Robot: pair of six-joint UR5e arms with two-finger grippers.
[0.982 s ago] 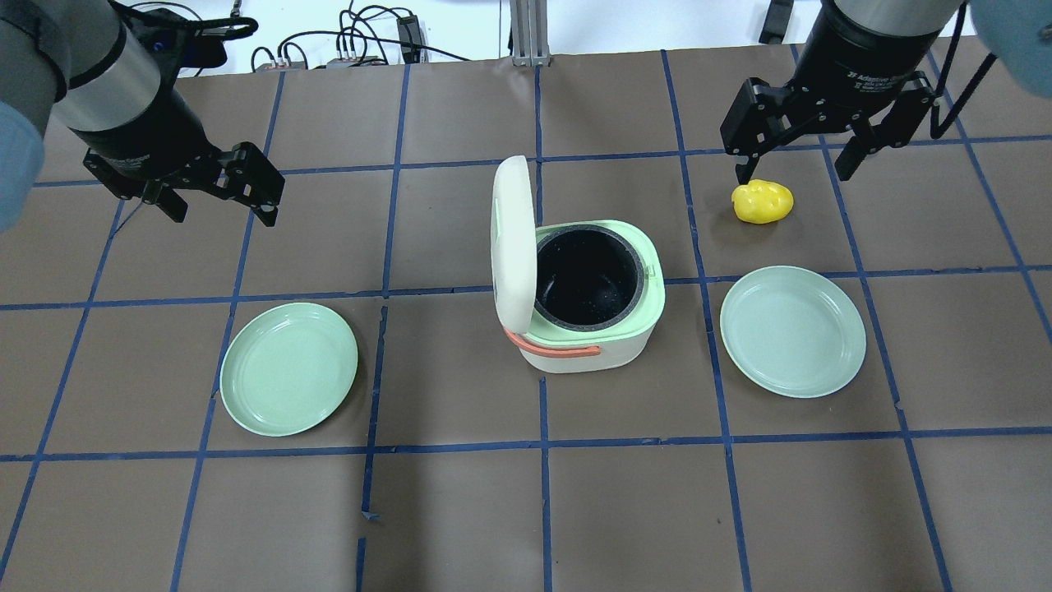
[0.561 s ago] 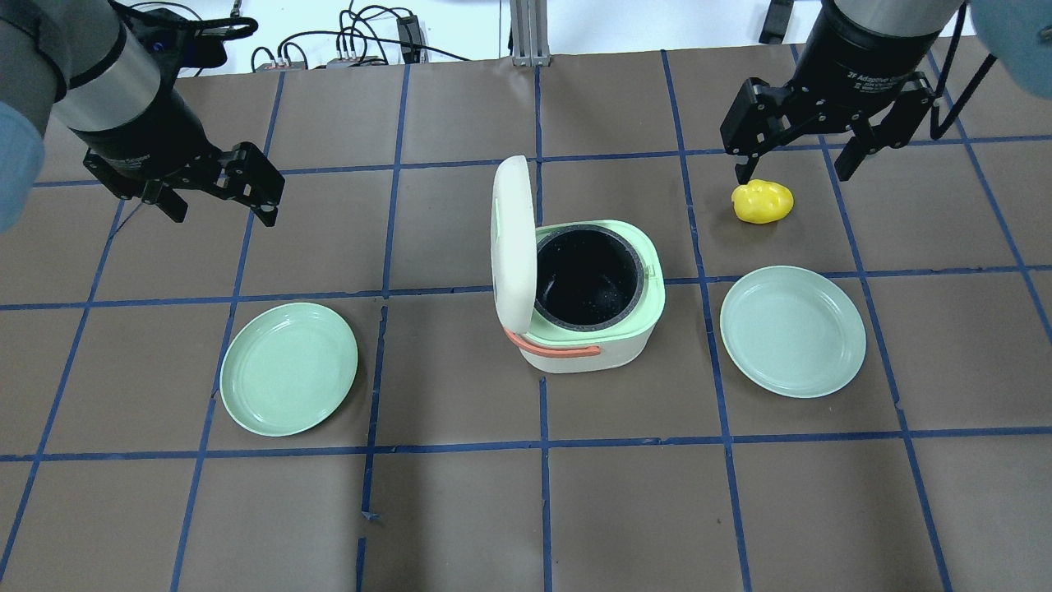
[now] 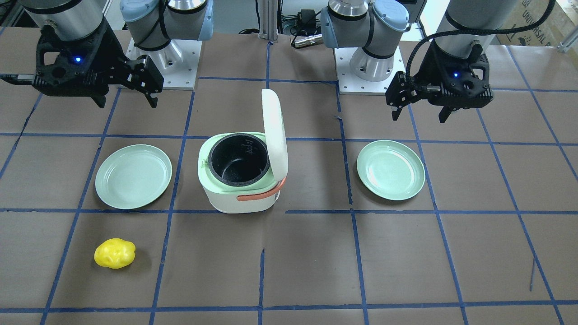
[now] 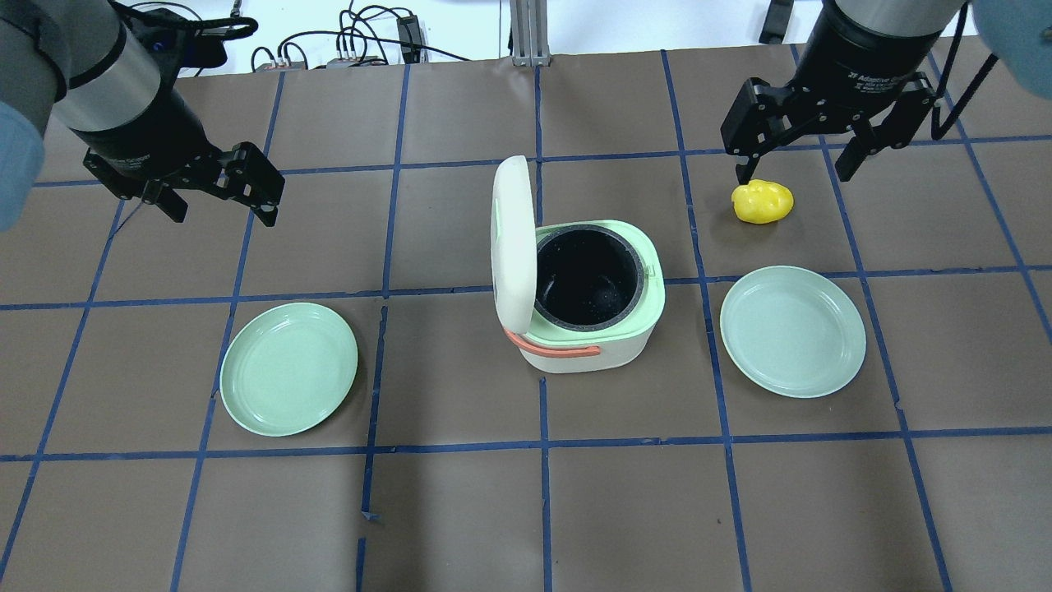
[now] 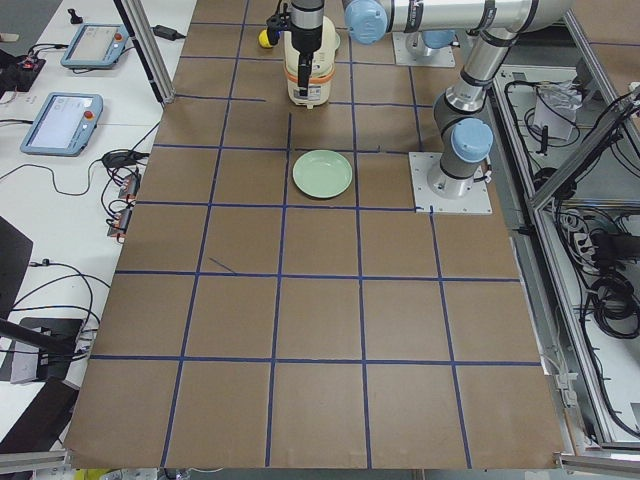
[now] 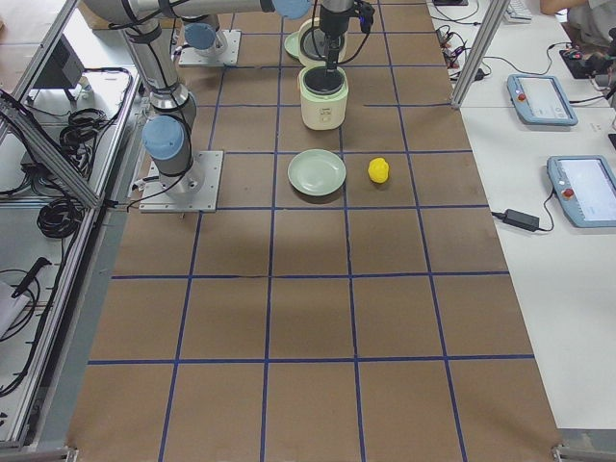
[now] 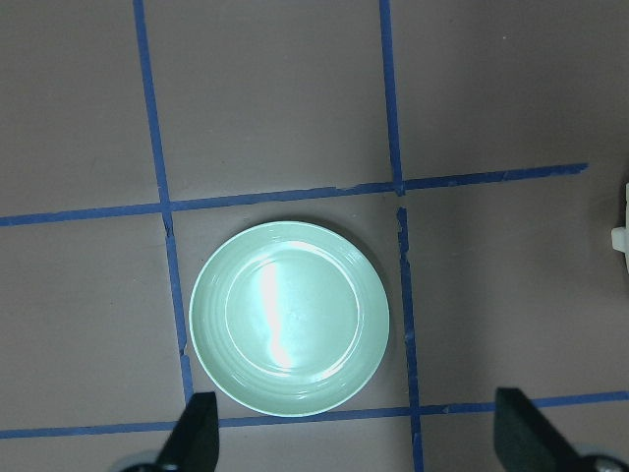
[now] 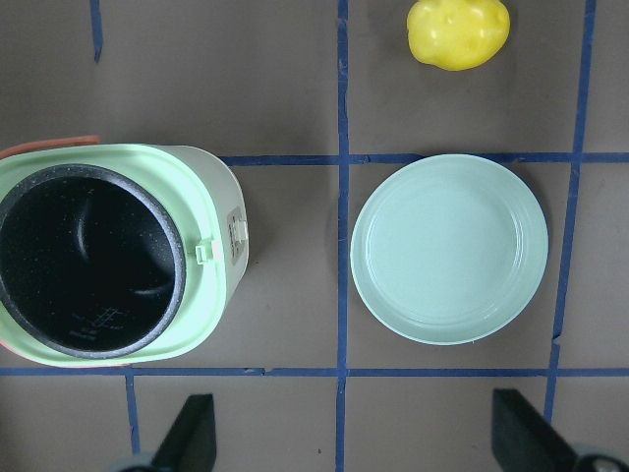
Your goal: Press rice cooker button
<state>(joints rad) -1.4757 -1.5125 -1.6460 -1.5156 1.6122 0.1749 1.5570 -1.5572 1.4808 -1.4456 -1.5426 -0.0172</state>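
The white and pale green rice cooker (image 4: 625, 349) stands mid-table with its lid (image 4: 511, 242) swung upright and the dark pot open. It also shows in the front view (image 3: 216, 196). In the right wrist view the cooker (image 8: 211, 197) has a small white latch button (image 8: 236, 237) on its side facing the right plate. My left gripper (image 4: 223, 215) is open and empty, hovering well left of the cooker. My right gripper (image 4: 794, 174) is open and empty, hovering back right, high above the table.
A pale green plate (image 4: 288, 367) lies left of the cooker, seen under the left wrist (image 7: 290, 317). A second plate (image 4: 792, 330) lies to its right, also in the right wrist view (image 8: 449, 248). The cooker has an orange handle (image 4: 559, 349). Cables lie along the far edge.
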